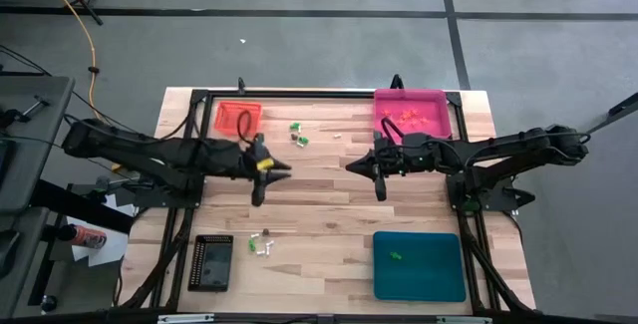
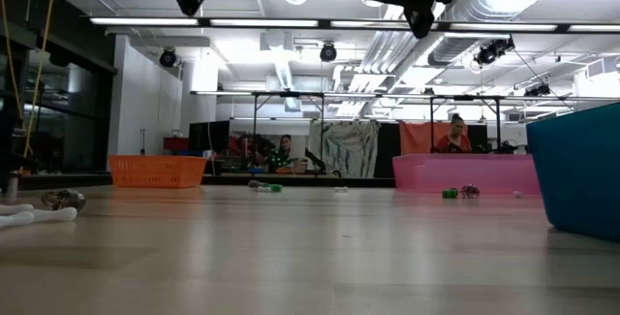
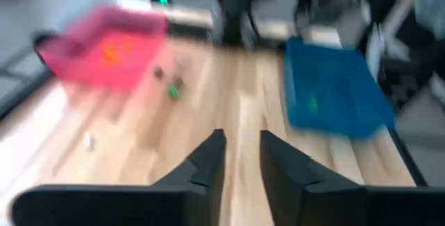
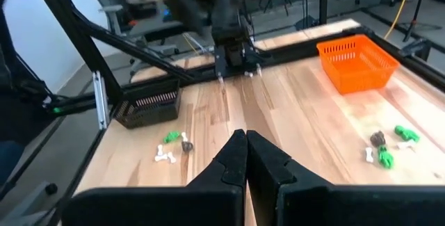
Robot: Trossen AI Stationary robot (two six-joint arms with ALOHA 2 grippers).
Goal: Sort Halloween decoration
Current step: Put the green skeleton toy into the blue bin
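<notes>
The Halloween decoration lies in small groups on the wooden table. One group (image 1: 297, 133) is between the orange tray (image 1: 237, 118) and the pink tray (image 1: 411, 115); another (image 1: 261, 244) is beside the black tray (image 1: 211, 261). A green trinket (image 1: 397, 256) lies in the teal tray (image 1: 419, 264), and orange ones lie in the pink tray. My left gripper (image 1: 277, 172) hovers over the table's middle, open, with nothing between its fingers (image 3: 212, 158). My right gripper (image 1: 352, 167) faces it from the right, raised and shut on nothing (image 4: 245, 135).
A black frame (image 1: 319, 93) runs round the table's far and side edges. Bare wood lies between the two grippers and the near trays. Beyond the table, people sit in the room (image 2: 455, 131). A white piece (image 1: 337, 135) lies alone near the far group.
</notes>
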